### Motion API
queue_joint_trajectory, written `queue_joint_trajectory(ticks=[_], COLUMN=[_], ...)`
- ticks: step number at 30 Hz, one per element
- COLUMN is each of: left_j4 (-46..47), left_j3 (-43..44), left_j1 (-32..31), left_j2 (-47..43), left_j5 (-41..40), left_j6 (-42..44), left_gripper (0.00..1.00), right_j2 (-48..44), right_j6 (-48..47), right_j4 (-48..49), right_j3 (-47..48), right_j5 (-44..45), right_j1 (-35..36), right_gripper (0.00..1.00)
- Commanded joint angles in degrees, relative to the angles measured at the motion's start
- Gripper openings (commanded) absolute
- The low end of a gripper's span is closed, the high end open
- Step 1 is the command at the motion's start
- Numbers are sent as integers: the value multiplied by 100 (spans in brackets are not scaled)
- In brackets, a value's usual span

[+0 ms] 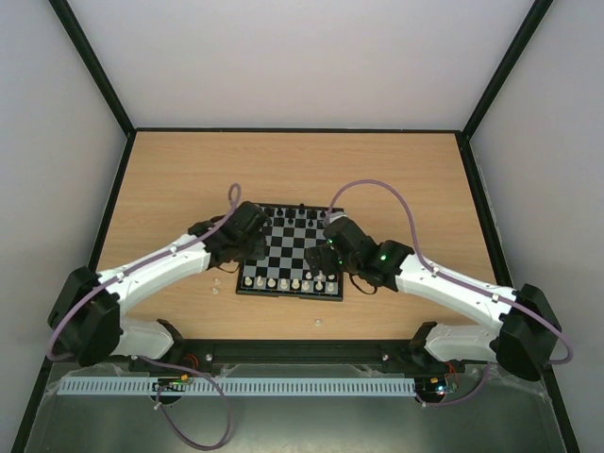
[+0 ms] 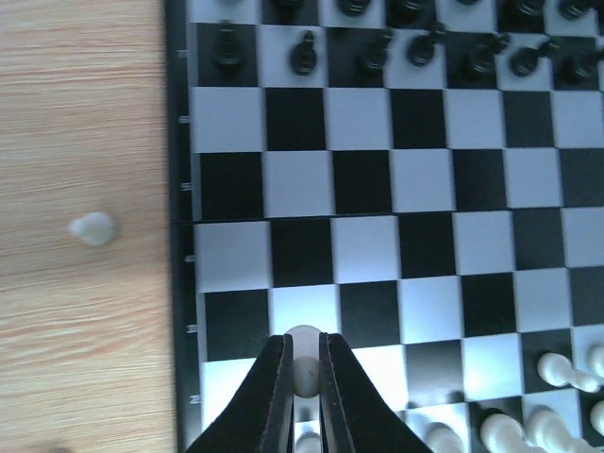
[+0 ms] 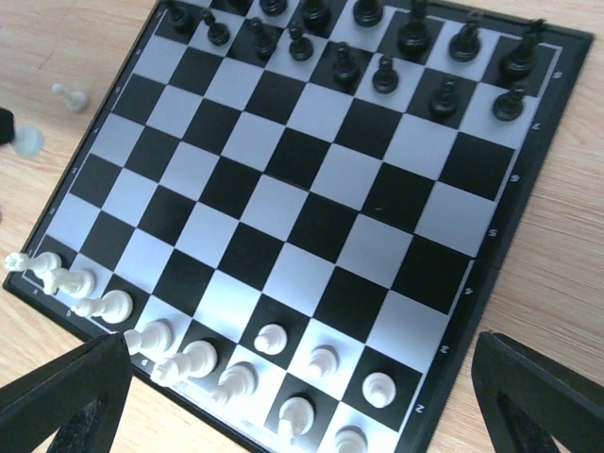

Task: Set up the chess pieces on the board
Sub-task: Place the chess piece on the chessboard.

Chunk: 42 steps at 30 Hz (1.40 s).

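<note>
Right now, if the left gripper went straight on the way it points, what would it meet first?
The board: the left gripper, shut on a white pawn, points at a pale square. Height unclear.

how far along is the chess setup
Done: black pieces stand in the board's far rows; the white back row and three white pawns stand near. In hand: the left fingers are shut on a white pawn. Left: the rest of the pawn row; loose white pieces lie on the table.
</note>
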Motion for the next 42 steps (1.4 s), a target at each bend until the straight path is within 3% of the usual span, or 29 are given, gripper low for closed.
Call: queue_joint_trajectory(ticks=[1, 9, 17, 42], left_j4=[-260, -354, -372, -345], left_j3=[556, 1331, 1608, 1735], left_j1=[-422, -1106, -1536, -2038], left_j2=[583, 1665, 2194, 2669], left_j5=[-63, -10, 78, 78], left_j6=[59, 132, 82, -143], left_gripper=[3, 3, 4, 5], right_j2=[-442, -1030, -1160, -1592], right_j6=[109, 193, 207, 282], right_j4=[56, 89, 94, 83], right_j3=[-137, -313, -352, -456], right_j5=[392, 729, 751, 940], right_j1=[-122, -243, -273, -284], right_gripper=[99, 99, 99, 99])
